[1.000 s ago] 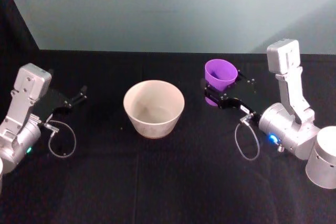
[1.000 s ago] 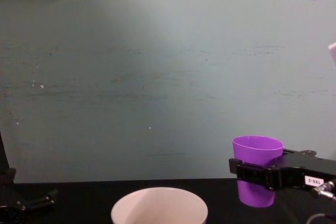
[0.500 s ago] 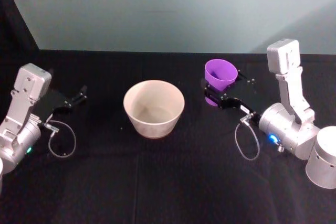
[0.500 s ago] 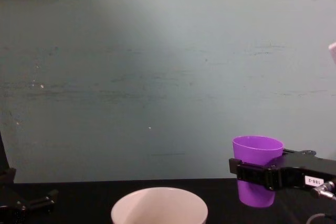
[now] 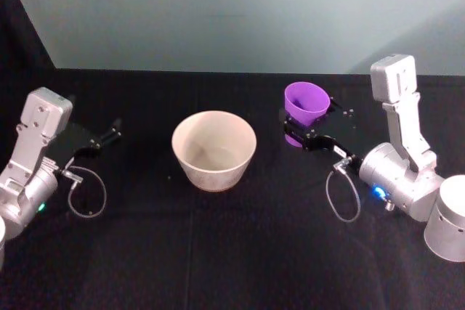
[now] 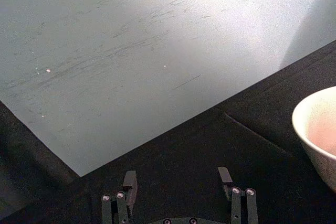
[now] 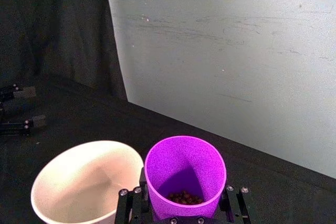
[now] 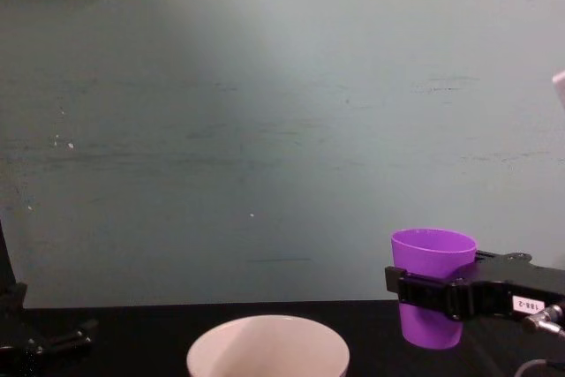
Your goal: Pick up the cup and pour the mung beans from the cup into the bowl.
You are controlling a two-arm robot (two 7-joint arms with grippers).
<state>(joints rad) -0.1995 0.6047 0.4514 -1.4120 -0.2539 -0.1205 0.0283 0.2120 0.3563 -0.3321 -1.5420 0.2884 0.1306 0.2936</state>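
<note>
The purple cup (image 5: 305, 102) stands upright to the right of the bowl, with my right gripper (image 5: 308, 127) shut around its lower half. From the side, the cup (image 8: 433, 255) sits in the black fingers (image 8: 422, 292). In the right wrist view the cup (image 7: 185, 167) holds brown mung beans (image 7: 184, 198) at its bottom. The cream bowl (image 5: 213, 149) sits at the table's middle, with nothing in it, and its rim (image 7: 58, 167) is close beside the cup. My left gripper (image 5: 107, 136) rests open at the far left, well away from the bowl (image 6: 315, 124).
A black cloth (image 5: 232, 252) covers the table, and a teal wall (image 8: 265, 130) stands right behind it. Cable loops (image 5: 86, 194) (image 5: 341, 197) hang by the left arm and the right arm. There is free room in front of the bowl.
</note>
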